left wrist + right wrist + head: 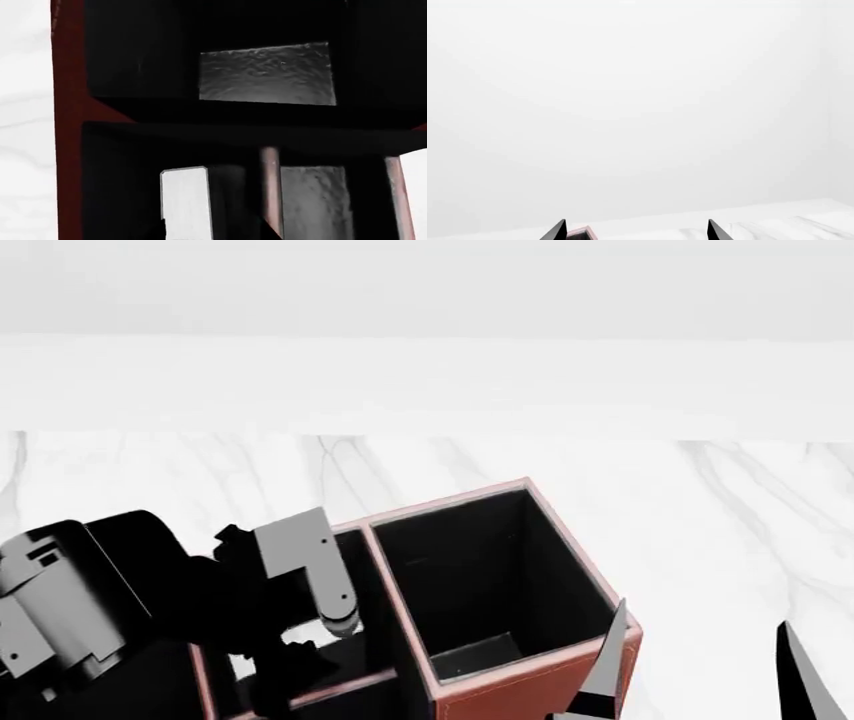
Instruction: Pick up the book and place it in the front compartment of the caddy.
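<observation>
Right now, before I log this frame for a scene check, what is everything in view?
caddy: one, reddish-brown with black lining, on the table at the near edge of the head view.
table: one, white marble, under the caddy.
pale strip: one, white, inside a caddy compartment; cannot tell what it is.
left arm: one, black and grey, over the caddy's left side; its pincer is not clearly shown.
right pincer: one, dark, open, right of the caddy.

One caddy [514, 695]; two end effectors: left [287, 645], right [701, 670]; one marble table [721, 530].
</observation>
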